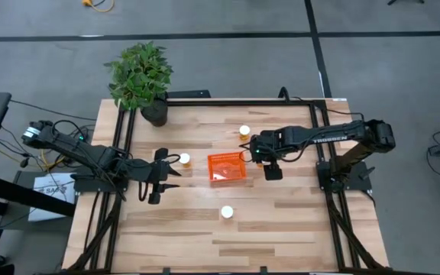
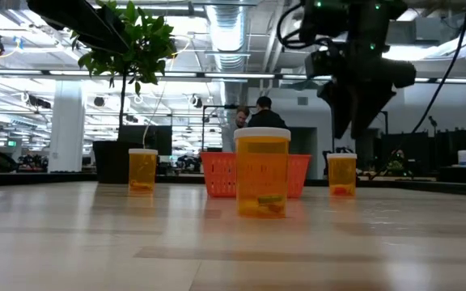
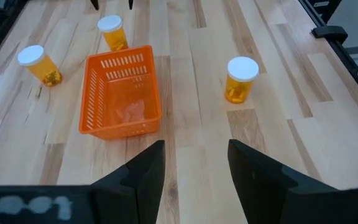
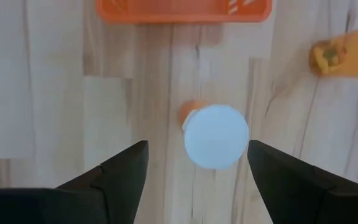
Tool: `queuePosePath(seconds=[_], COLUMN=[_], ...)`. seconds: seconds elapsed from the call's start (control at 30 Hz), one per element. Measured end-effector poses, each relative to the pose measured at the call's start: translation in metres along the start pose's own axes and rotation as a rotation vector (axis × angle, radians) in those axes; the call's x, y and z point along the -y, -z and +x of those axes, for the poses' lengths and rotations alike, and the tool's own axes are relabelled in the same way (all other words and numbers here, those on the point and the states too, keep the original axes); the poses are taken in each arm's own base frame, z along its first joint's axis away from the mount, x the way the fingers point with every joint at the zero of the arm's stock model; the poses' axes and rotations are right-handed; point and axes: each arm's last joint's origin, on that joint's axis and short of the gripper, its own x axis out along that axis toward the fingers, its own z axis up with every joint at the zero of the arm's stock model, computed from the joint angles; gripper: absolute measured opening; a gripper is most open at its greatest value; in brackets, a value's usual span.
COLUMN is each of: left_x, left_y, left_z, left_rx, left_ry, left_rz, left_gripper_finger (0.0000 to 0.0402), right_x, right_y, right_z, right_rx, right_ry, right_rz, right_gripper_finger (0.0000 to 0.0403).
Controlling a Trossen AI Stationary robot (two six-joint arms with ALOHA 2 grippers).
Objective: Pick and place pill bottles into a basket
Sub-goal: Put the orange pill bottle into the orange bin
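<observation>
The right tool (image 4: 197, 168) points straight down, fingers spread wide over an upright bottle (image 4: 215, 135) beside the basket (image 1: 226, 167), nothing gripped. The left tool (image 3: 194, 163) slants down above the surface (image 1: 281, 221), released and empty. Three more bottles stand around the empty basket.

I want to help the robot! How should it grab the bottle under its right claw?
Take the pill bottle by its round sides below the white cap, coming straight down: it stands upright, and the right gripper hangs above, jaws open either side.
</observation>
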Motion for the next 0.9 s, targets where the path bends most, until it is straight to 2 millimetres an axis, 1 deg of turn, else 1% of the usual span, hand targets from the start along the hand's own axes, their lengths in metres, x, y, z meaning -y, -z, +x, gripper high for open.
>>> queuePosePath(seconds=[0.3,0.5,0.6,0.77,0.9], left_x=[0.000,0.000,0.000,0.000,0.000], left_y=[0.000,0.000,0.000,0.000,0.000], left_z=[0.000,0.000,0.000,0.000,0.000], left_rx=[0.000,0.000,-0.001,-0.001,-0.001], left_ry=[0.002,0.006,0.008,0.009,0.009], left_rz=[-0.007,-0.014,-0.025,-0.027,-0.027], left_gripper_finger=[0.0166,0.0166,0.0166,0.0166,0.0166], right_x=[0.004,0.003,0.001,0.003,0.003], right_y=[-0.001,-0.005,-0.007,-0.008,-0.010], right_z=[0.002,0.019,0.028,0.033,0.033], right_rx=[0.022,-0.039,-0.072,-0.083,-0.066], right_ry=[0.009,-0.004,0.019,0.034,0.042], right_rz=[0.003,-0.031,-0.052,-0.055,-0.057], right_gripper_finger=[0.0271,0.0271,0.0271,0.0271,0.0271])
